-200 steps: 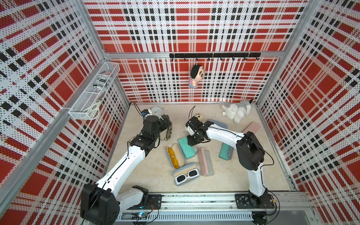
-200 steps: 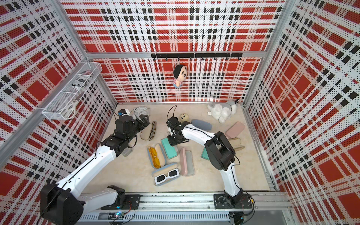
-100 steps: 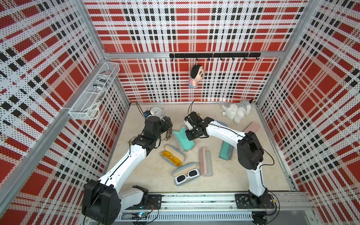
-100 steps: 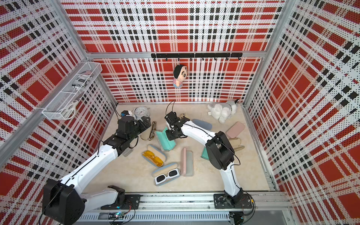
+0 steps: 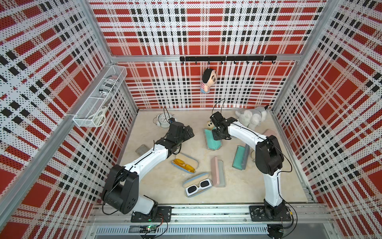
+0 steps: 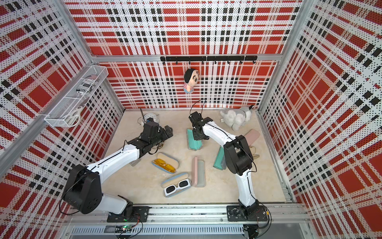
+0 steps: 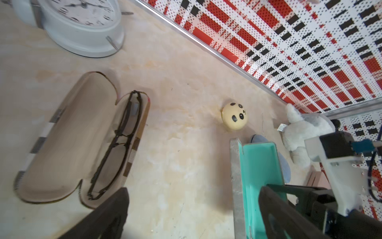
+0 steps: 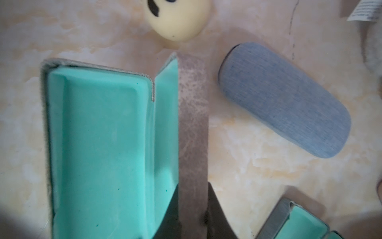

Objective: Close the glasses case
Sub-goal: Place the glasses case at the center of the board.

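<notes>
One teal glasses case (image 5: 210, 143), lid (image 8: 192, 124) upright, pinched in my narrowed right hand (image 8: 193, 209); best folded slowly onto the tray (image 8: 99, 144) beside it, pressed until seated.

Our right gripper (image 5: 217, 137) now pinches the upright lid of the teal-lined grey glasses case (image 5: 210, 144), which sits farther back.

1. The teal case (image 8: 103, 144) has a smooth, matt lining; its grey outer skin looks worn and rough, like leather.
2. The blue case (image 8: 285, 103) is woven cloth, matt.
3. The table (image 7: 175, 155) is smooth, marble-like.
4. The clock (image 7: 82, 35) is glossy white plastic.
5. The dog (image 7: 299, 132) is fluffy plush.
</notes>
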Available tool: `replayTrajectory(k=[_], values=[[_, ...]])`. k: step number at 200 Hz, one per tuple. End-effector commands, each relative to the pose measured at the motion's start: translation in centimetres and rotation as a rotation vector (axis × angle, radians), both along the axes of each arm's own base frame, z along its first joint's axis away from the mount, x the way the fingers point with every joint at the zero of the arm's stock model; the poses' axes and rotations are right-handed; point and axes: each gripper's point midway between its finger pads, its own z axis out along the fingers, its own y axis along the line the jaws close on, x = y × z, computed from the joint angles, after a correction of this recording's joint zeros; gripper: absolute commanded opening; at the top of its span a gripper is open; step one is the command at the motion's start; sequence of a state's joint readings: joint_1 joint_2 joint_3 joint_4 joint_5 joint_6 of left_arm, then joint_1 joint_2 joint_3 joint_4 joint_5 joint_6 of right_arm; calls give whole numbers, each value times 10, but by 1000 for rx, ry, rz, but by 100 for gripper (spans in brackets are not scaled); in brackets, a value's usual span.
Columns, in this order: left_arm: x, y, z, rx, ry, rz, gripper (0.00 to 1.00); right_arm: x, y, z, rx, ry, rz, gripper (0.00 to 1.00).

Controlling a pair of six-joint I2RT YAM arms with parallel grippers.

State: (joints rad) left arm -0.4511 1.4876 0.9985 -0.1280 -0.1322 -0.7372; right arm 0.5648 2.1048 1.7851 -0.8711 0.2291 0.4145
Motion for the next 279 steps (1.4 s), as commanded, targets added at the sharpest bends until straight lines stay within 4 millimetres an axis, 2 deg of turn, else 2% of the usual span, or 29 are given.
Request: replayTrajectory(k=[1,31,62,91,112,122,127,132,135,143,150,161,178,191,207,223,244,279], values=[[13,-25,11,-32,-36,-39,98,9,-5,-4,-52,-4,-39,17],[21,-50,-8,-27,1,-91,98,14,-6,-14,-65,11,-43,20],[27,-64,-22,-23,26,-120,98,11,-7,-15,-62,17,-50,28],[31,-73,-31,-23,38,-137,99,8,-10,-7,-48,5,-62,40],[33,-78,-37,-21,48,-152,99,6,-10,11,-23,-22,-66,46],[34,-82,-40,-22,54,-162,95,4,-12,23,-14,-44,-74,49],[36,-84,-42,-21,55,-167,89,4,-12,29,-6,-55,-74,49],[36,-86,-45,-21,61,-174,81,3,-14,36,1,-66,-76,50],[36,-89,-45,-24,61,-180,72,3,-14,40,6,-73,-76,50],[37,-92,-50,-24,71,-188,57,2,-15,50,22,-90,-76,51],[38,-97,-52,-24,75,-198,43,1,-16,59,32,-108,-74,49],[39,-104,-57,-28,85,-216,31,0,-19,72,45,-136,-79,45],[41,-115,-67,-34,106,-249,14,-1,-25,82,62,-161,-87,19],[39,-125,-76,-39,124,-280,6,0,-32,83,77,-162,-95,6],[37,-132,-86,-39,148,-304,1,1,-40,77,88,-151,-111,0],[35,-134,-94,-38,165,-314,0,5,-43,68,117,-141,-114,0],[31,-133,-105,-34,191,-318,0,6,-36,53,177,-95,-93,0],[25,-131,-119,-23,230,-320,0,9,-32,30,172,-50,-87,0]])
